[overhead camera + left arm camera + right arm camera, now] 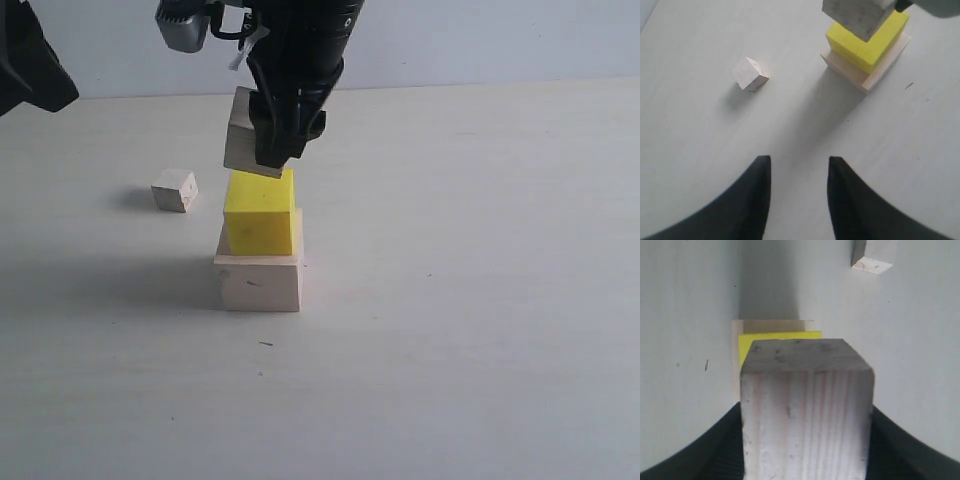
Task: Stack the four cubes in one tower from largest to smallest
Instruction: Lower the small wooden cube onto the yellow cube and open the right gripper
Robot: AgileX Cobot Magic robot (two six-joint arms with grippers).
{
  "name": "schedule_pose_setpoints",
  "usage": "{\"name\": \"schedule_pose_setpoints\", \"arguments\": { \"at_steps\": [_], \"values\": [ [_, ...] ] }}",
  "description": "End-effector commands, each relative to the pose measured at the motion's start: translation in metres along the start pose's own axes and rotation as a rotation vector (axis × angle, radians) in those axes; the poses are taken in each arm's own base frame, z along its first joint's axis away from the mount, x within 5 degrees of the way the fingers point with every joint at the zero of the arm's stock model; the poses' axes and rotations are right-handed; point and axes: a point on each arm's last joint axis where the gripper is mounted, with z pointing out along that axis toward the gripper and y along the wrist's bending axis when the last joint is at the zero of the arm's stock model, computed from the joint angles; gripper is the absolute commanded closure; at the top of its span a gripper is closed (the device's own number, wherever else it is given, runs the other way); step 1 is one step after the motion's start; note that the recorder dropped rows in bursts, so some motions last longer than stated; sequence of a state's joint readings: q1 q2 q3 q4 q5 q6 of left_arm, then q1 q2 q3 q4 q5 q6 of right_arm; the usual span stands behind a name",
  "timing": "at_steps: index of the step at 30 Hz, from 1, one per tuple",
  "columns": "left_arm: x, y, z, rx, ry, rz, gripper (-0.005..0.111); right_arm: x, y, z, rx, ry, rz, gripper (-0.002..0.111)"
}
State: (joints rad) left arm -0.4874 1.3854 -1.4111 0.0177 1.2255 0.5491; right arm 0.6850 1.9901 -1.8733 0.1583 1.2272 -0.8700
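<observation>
The large pale wood cube [259, 281] rests on the table with the yellow cube [260, 212] stacked on it. My right gripper [280, 140] is shut on the medium wood cube [243, 135], holding it tilted just above the yellow cube's top. The right wrist view shows the medium wood cube [807, 410] filling the space between the fingers, with the yellow cube [779, 337] and the large cube [771, 325] beyond. The small wood cube [174, 190] lies alone to the left. My left gripper [799, 165] is open and empty, away from the small cube [750, 74].
The left arm's dark body [30, 60] shows at the top left corner of the exterior view. The pale tabletop [480, 300] extends all around the stack, with a white wall behind.
</observation>
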Motion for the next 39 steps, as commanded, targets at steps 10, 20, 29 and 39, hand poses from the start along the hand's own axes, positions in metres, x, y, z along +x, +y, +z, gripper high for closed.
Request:
{"name": "schedule_pose_setpoints", "arguments": {
  "at_steps": [10,20,29,39],
  "values": [
    [-0.0001,-0.001,-0.0017,-0.001,-0.016,-0.009,0.069,-0.0014,-0.0022,0.0123,-0.02,0.002,0.029,0.108],
    [-0.0001,-0.001,-0.0017,-0.001,-0.016,-0.009,0.069,-0.0014,-0.0022,0.0123,-0.02,0.002,0.054,0.108],
    [0.0003,-0.0012,-0.0017,0.002,-0.011,-0.009,0.069,-0.0005,-0.0029,0.0123,-0.012,0.012,0.046,0.108],
    [0.0002,-0.0012,-0.0017,0.002,-0.012,-0.009,0.069,-0.0004,-0.0031,0.0134,-0.013,0.014,0.036,0.108]
  ]
}}
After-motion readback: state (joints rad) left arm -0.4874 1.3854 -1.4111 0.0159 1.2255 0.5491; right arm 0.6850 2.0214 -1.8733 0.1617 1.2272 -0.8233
